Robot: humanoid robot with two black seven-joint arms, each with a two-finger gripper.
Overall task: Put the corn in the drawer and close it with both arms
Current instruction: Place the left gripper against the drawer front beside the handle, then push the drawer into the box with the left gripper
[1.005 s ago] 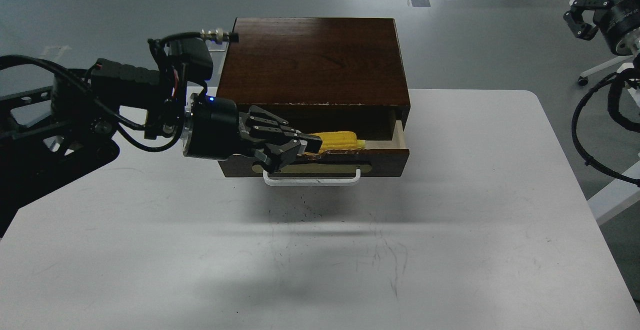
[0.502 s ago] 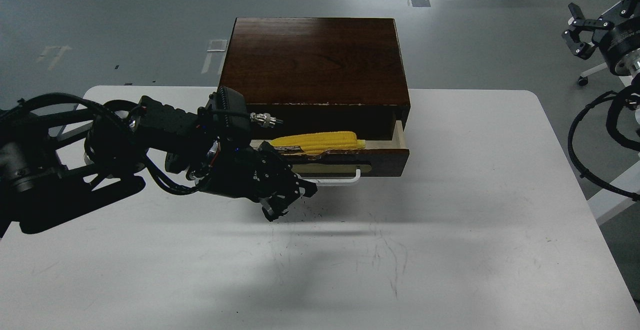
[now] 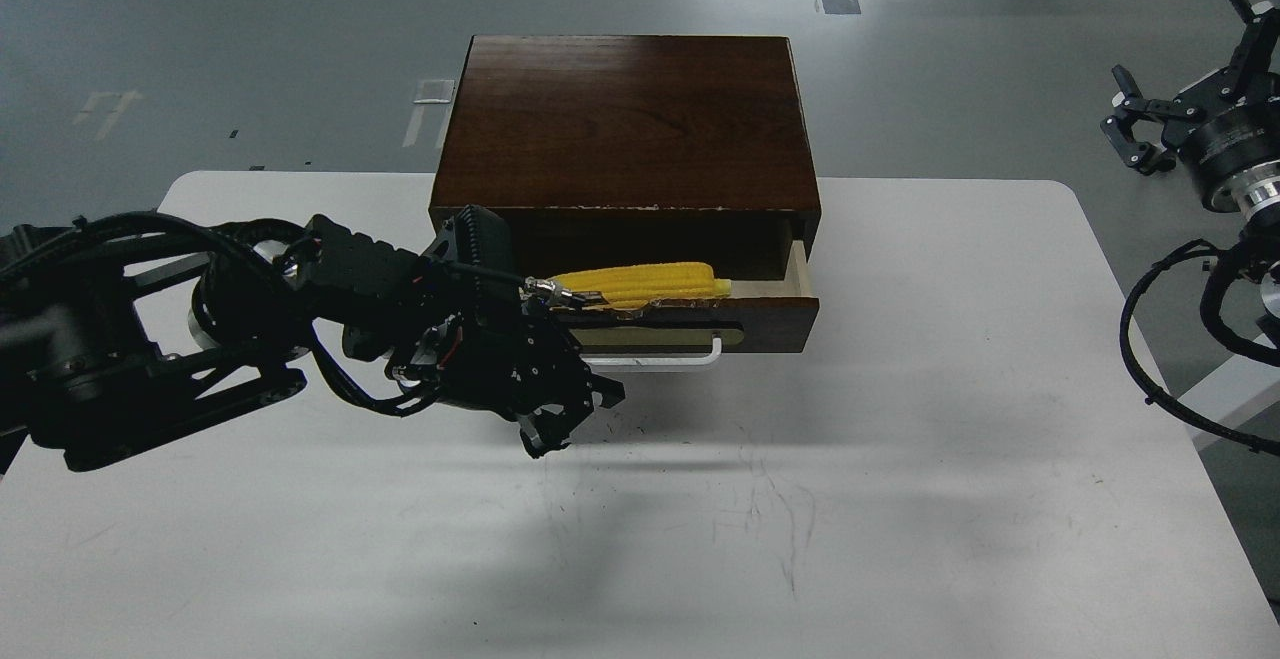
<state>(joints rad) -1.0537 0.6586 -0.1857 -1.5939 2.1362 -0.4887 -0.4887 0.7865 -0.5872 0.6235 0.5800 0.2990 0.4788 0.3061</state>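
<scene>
The yellow corn (image 3: 650, 284) lies lengthwise inside the open drawer (image 3: 775, 324), tip to the left, resting by the chipped top edge of the drawer front. The drawer sticks out a short way from the dark brown cabinet (image 3: 625, 119). Its white bar handle (image 3: 665, 359) shows below the beige plate. My left gripper (image 3: 575, 421) hangs just above the table in front of the drawer's left end, fingers pointing down, open and empty. It hides the drawer's left corner. My right gripper (image 3: 1180, 99) is open and empty, raised off the table's far right, over the floor.
The white table (image 3: 900, 439) carries the cabinet at its back edge. Black cables (image 3: 1150, 339) loop off the table's right side. A chair base (image 3: 1190, 144) stands on the grey floor at the right.
My left gripper let go of the corn, dropped down and drew back in front of the drawer. The corn stays in the drawer. My right gripper shifted slightly left.
</scene>
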